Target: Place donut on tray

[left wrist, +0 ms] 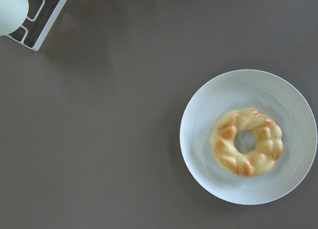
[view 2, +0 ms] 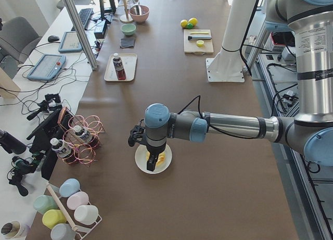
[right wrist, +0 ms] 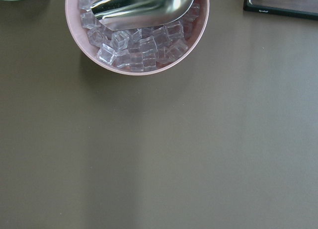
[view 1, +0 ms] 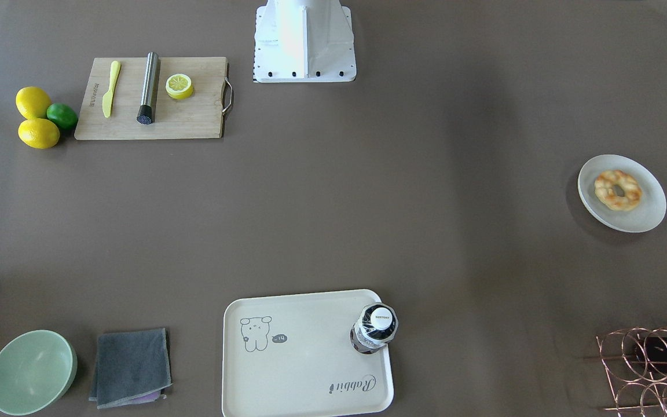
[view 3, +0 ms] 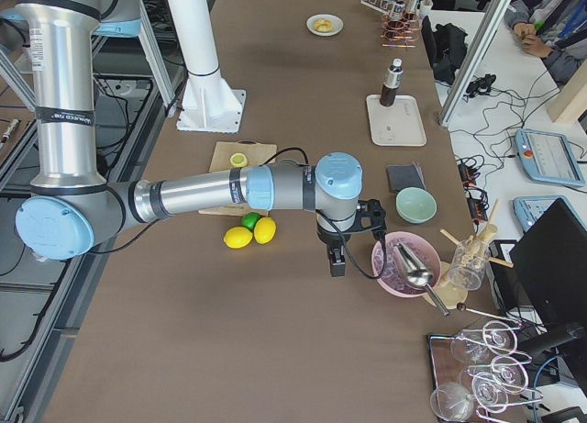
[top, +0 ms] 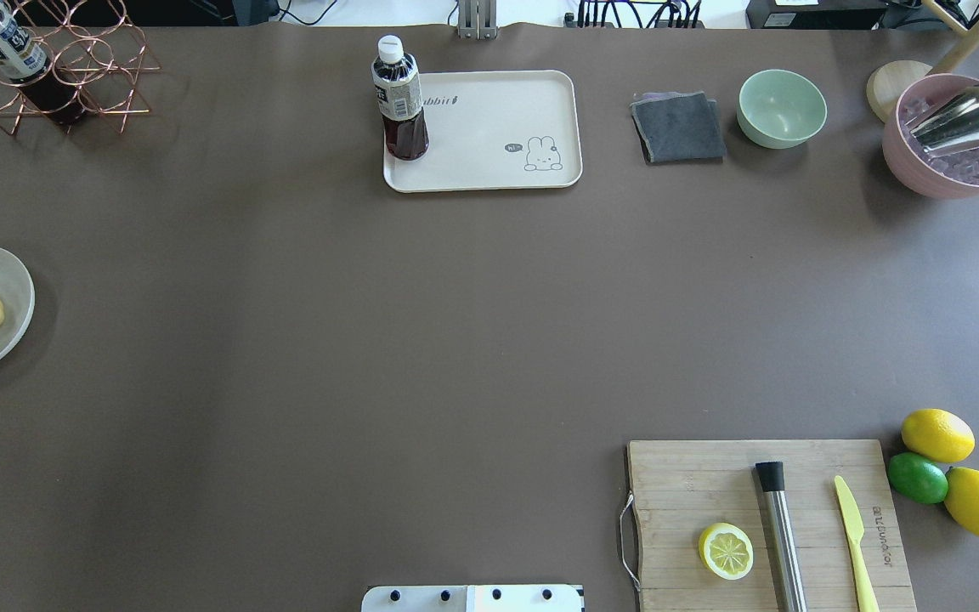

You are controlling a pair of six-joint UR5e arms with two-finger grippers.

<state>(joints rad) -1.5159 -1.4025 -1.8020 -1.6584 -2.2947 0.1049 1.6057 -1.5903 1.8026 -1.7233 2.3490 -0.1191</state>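
The donut (view 1: 618, 190), a golden-brown braided ring, lies on a round pale plate (view 1: 649, 214) at the table's end on my left side. The left wrist view looks straight down on the donut (left wrist: 247, 149) and shows no fingers. My left gripper (view 2: 151, 164) hangs just over the plate in the exterior left view; I cannot tell if it is open. The cream rabbit tray (view 1: 310, 359) lies at the far edge and carries an upright dark bottle (view 1: 375, 327) on one corner. My right gripper (view 3: 335, 262) hovers beside a pink ice bowl (view 3: 408, 262); I cannot tell its state.
A wooden cutting board (top: 710, 476) holds a lemon half (top: 726, 550), a steel muddler and a yellow knife. Two lemons and a lime (top: 918, 477) lie beside it. A green bowl (top: 782, 107), a grey cloth (top: 678, 127) and a copper wire rack (top: 65, 59) stand along the far edge.
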